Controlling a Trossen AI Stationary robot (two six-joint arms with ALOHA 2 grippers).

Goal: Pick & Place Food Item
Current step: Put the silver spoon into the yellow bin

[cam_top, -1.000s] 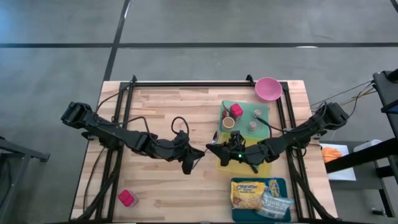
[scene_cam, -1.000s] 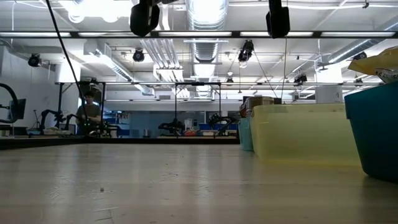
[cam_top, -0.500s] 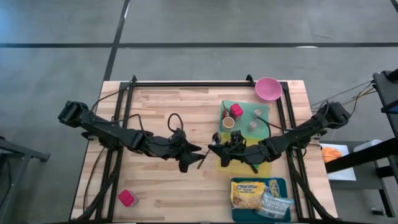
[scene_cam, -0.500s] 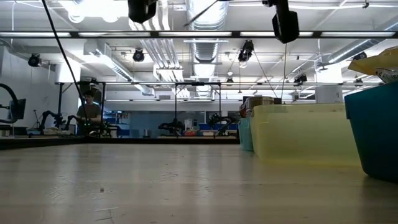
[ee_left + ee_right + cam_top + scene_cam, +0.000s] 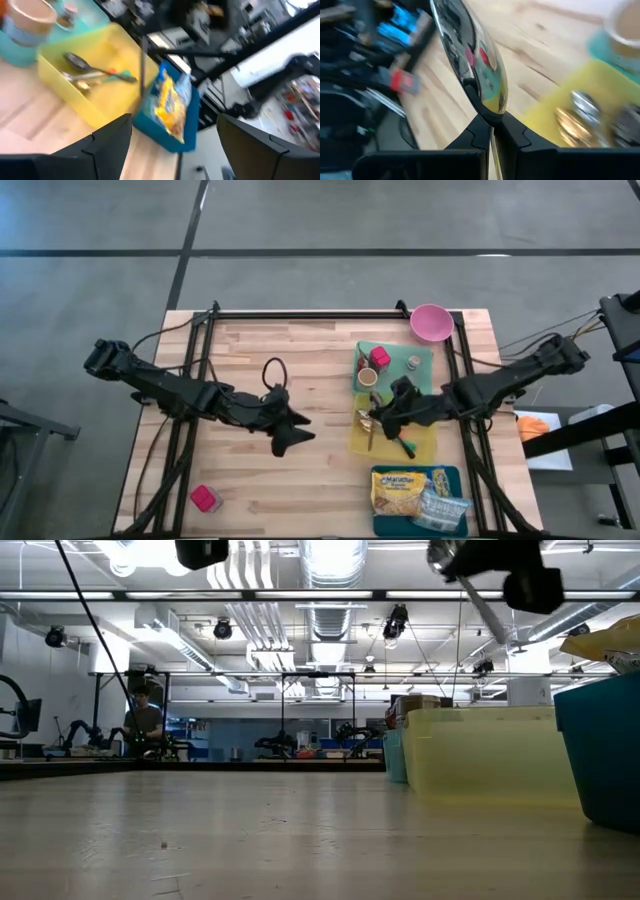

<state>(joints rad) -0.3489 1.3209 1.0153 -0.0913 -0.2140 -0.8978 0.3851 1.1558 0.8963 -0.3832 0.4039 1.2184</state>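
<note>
My right gripper (image 5: 380, 418) is shut on a shiny metal spoon (image 5: 470, 55) above the left rim of the yellow bin (image 5: 428, 446). In the right wrist view the spoon's bowl sticks out past the fingers. My left gripper (image 5: 297, 432) hangs open over the middle of the table with nothing between its fingers (image 5: 112, 145). A yellow food packet (image 5: 400, 488) lies in the blue bin (image 5: 455, 474) at the near right. No gripper touches it. My right gripper pinches the spoon's neck (image 5: 488, 119), just behind the bowl, between its two fingers. The handle behind that hangs down past the fingers. The fingers slant downward from the table's right side. The spoon is lifted clear, above the yellow bin's left rim.
The yellow bin holds other utensils (image 5: 75, 62). Behind it a teal tray (image 5: 395, 350) carries a red cup (image 5: 381, 358), a tan cup (image 5: 367, 377) and two small cans. A pink bowl (image 5: 431, 321) stands at the far right. A pink cube (image 5: 204, 499) lies near left.
My left gripper has opened, let go of the spoon and drawn back toward the table's left edge. My right gripper, shut on the spoon, has carried it toward the right edge, over the yellow bin, and has tipped as it went.
</note>
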